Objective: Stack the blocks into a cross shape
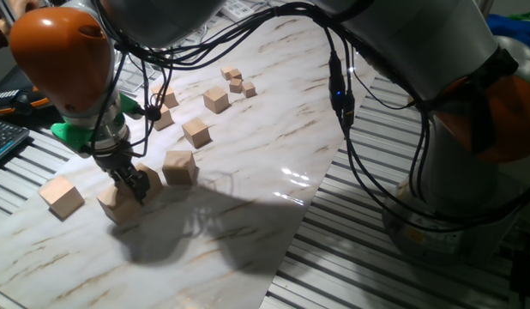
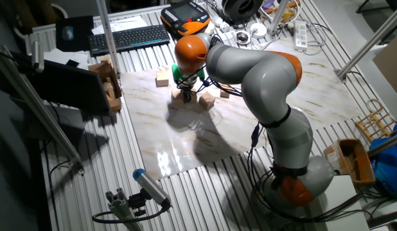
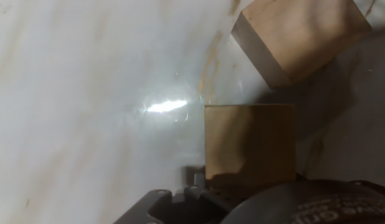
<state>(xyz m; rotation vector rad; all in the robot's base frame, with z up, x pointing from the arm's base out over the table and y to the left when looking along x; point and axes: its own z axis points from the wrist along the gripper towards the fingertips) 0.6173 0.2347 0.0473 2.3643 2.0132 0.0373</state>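
Marble board (image 1: 248, 172): four large blocks (image 1: 180, 166).

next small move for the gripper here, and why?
Probably open and let go of the block. The gripper is down at the large block on the marble sheet, and the hand view shows that block right at the gripper. No blocks are stacked yet. The grip is already part shut.

- A white marbled board (image 1: 248, 129) lies on a slatted metal table (image 1: 402, 275).
- Large tan blocks rest on it: one at the near-left (image 1: 61, 196), two (image 1: 119, 204) (image 1: 179, 166) close together.
- Smaller cubes (image 1: 236, 80), perhaps four, cluster farther back.
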